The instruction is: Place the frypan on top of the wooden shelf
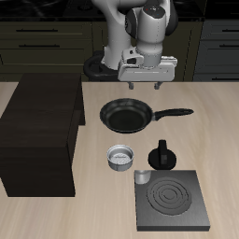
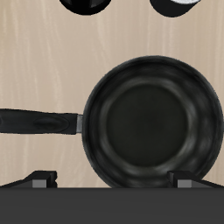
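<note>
Nothing done yet: frypan point(image 1: 126, 115) rests mid-table, wooden shelf point(image 1: 42, 117) top bare, gripper point(image 1: 144, 84) spread wide and empty above the pan.

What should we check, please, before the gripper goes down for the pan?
1. Gripper open: ok, fingers spread apart.
2. Gripper above the frypan: ok, wrist view shows the pan directly beneath.
3. Gripper empty: ok.
4. Handle free to grasp: ok, nothing on it.
5. Wooden shelf top free: ok, flat top bare.
6. Small pot apart from the pan: ok, table shows between them.
</note>
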Controlling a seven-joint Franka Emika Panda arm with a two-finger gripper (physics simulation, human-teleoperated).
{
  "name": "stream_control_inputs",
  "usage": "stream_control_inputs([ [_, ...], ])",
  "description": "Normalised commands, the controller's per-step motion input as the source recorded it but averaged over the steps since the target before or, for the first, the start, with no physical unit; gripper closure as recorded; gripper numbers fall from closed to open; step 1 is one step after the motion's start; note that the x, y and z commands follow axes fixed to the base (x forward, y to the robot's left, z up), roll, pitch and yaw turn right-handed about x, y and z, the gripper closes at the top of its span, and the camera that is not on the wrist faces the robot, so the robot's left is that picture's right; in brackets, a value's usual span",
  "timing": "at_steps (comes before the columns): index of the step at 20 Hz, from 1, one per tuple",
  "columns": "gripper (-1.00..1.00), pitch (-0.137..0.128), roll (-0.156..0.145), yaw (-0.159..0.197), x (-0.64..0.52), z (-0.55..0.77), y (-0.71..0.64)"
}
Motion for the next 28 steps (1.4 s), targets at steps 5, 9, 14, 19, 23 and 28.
stream_control_inputs([
  [5,-1.0,0.005,0.022,0.07,-0.06,-0.33,0.19],
  [9,-1.0,-0.011,0.0,0.02,-0.09,-0.23,0.1],
  [14,-1.0,-0.014,-0.011,-0.01,-0.08,-0.16,0.01],
  [19,-1.0,-0.029,-0.003,-0.003,-0.11,-0.12,-0.01],
  [23,-1.0,-0.053,0.01,-0.007,-0.16,-0.13,0.03],
  [28,-1.0,0.005,0.009,-0.031,0.02,-0.08,-0.02],
])
